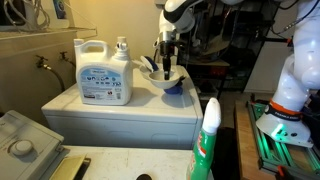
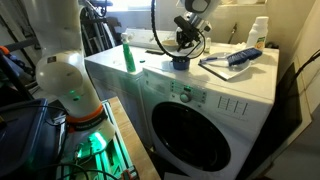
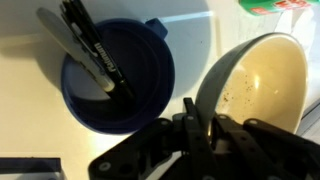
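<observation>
My gripper (image 3: pixel 197 108) is shut on the rim of a bowl (image 3: pixel 262 80), grey outside and cream inside, which sits tilted. Just beside the bowl stands a dark blue cup (image 3: pixel 155 75) holding black and grey markers (image 3: pixel 97 52). In an exterior view the gripper (image 1: pixel 166 58) points down over the white bowl (image 1: pixel 160 77), with the blue cup (image 1: pixel 176 88) next to it on the white washer top (image 1: pixel 120 108). In an exterior view the gripper (image 2: pixel 184 42) hangs just above the blue cup (image 2: pixel 180 62); the bowl is hard to make out there.
A large white detergent jug (image 1: pixel 103 70) and a small bottle (image 1: pixel 122 47) stand behind on the washer. A green spray bottle (image 1: pixel 208 140) stands near the front; it also shows in the exterior view (image 2: pixel 128 57). A blue brush (image 2: pixel 243 57) and a white bottle (image 2: pixel 259 32) are at the far end.
</observation>
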`<state>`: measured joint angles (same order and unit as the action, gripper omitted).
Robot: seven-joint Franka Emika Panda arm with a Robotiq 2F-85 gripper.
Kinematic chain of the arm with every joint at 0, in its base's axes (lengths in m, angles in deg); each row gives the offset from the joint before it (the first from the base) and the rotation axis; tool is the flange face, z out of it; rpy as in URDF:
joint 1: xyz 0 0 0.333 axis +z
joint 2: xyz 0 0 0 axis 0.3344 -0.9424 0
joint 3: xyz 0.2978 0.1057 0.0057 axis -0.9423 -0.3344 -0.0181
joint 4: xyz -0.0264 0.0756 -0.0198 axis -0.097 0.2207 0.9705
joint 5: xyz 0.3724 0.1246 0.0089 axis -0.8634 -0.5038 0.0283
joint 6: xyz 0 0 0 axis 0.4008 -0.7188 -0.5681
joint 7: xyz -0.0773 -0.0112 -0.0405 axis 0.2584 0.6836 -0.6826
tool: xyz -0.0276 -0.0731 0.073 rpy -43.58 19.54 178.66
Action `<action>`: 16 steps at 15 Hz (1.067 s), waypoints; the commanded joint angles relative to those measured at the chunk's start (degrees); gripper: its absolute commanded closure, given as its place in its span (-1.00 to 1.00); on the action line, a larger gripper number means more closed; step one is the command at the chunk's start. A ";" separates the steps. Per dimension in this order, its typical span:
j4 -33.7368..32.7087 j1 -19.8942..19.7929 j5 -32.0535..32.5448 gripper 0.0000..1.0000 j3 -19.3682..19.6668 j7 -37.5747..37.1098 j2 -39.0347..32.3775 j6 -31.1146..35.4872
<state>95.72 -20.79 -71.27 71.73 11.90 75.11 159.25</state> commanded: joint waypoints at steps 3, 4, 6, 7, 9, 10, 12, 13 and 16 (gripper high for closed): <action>-3.75 1.69 2.70 0.92 -0.67 -1.53 -2.28 3.61; -5.00 1.98 3.42 0.92 -0.72 -2.14 -3.61 4.19; -6.47 2.56 5.35 0.92 -0.79 -3.36 -5.42 6.53; -7.12 2.74 5.82 0.92 -0.95 -3.81 -6.31 7.56; -8.08 3.01 6.90 0.93 -1.25 -4.62 -7.72 8.89; -8.57 3.07 7.53 0.93 -1.33 -4.94 -8.39 9.18; -9.57 2.92 9.38 0.93 -1.30 -5.16 -9.42 8.02; -9.71 2.77 10.21 0.93 -1.22 -5.22 -9.62 7.51; -9.50 2.19 11.36 0.35 -1.45 -4.74 -9.64 6.60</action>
<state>87.41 -17.66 -61.54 70.69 7.83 65.76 168.28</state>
